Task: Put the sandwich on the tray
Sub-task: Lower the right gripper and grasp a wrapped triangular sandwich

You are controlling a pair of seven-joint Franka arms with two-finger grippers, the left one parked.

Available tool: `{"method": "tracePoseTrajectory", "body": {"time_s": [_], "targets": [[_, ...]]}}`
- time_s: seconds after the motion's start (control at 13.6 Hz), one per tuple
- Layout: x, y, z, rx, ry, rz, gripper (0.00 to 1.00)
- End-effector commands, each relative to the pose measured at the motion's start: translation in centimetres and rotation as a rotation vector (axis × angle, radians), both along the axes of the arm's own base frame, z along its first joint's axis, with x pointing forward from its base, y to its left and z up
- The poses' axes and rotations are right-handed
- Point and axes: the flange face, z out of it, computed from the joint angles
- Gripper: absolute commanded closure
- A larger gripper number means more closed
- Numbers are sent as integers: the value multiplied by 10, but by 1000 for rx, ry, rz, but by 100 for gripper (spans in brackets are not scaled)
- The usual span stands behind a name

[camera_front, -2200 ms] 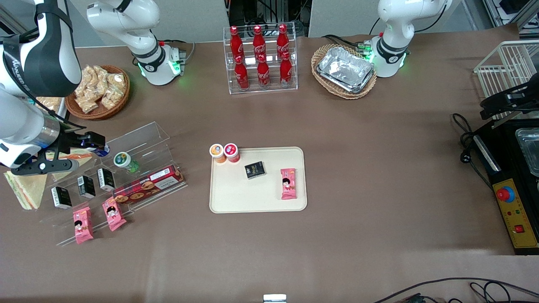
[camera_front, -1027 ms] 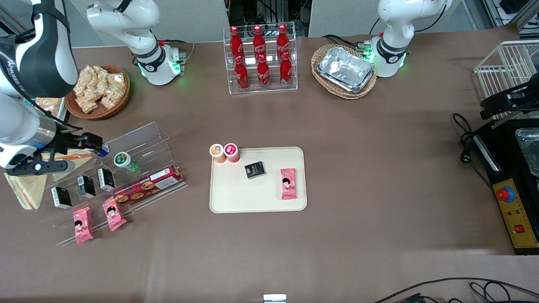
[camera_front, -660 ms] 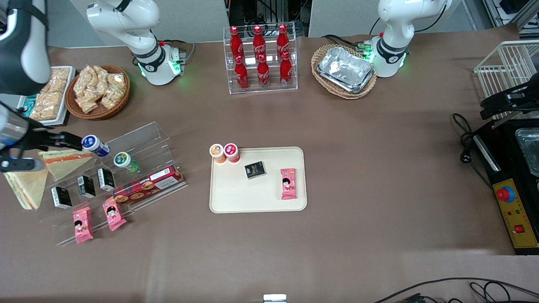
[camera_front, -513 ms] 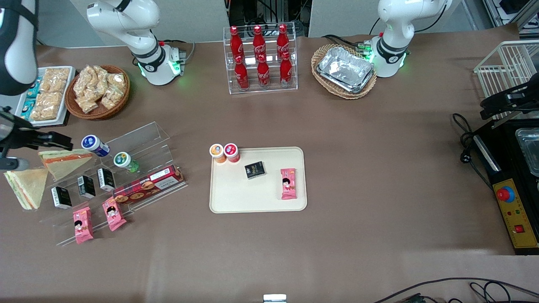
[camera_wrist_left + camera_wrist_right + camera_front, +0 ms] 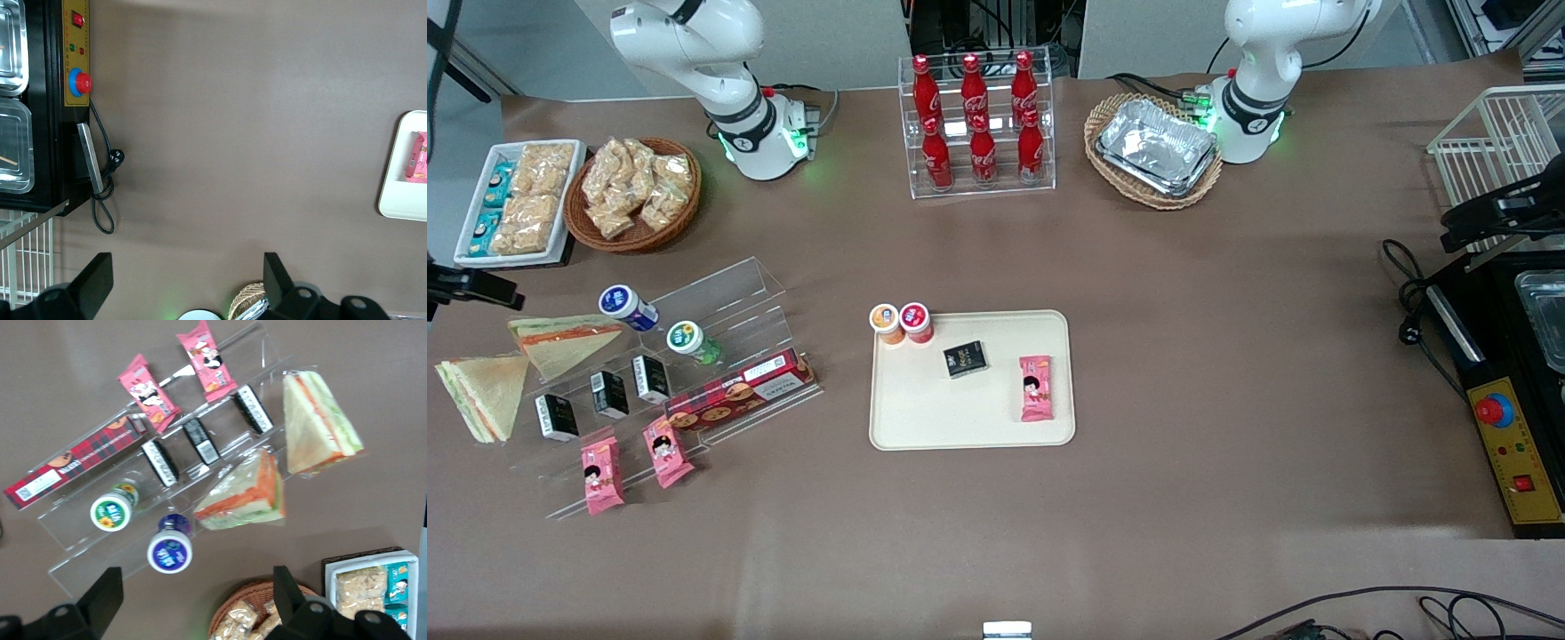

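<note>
1. The gripper [image 5: 193, 603] hangs high above the clear acrylic stand [image 5: 167, 487], fingers spread wide, holding nothing
2. The clear-wrapped triangular sandwich [image 5: 479, 393] lies on the table at the working arm's end
3. The cream-beige rectangular tray [image 5: 969, 418] sits mid-table, well apart
</note>
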Motion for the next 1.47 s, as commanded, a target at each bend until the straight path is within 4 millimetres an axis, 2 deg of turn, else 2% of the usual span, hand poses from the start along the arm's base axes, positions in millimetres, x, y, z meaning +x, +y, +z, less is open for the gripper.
{"method": "tracePoseTrajectory", "body": {"time_s": [0.0,0.22,0.59,0.73,1.1,1.39], "targets": [[-3,-24,9,3,-60,6,0],[3,-50,5,-21,-115,9,0],[18,-89,-32,6,-153,142,0],[24,-94,-44,-1,-146,198,0],[22,-141,-76,-31,-150,225,0],[28,-146,-107,5,-145,230,0]]}}
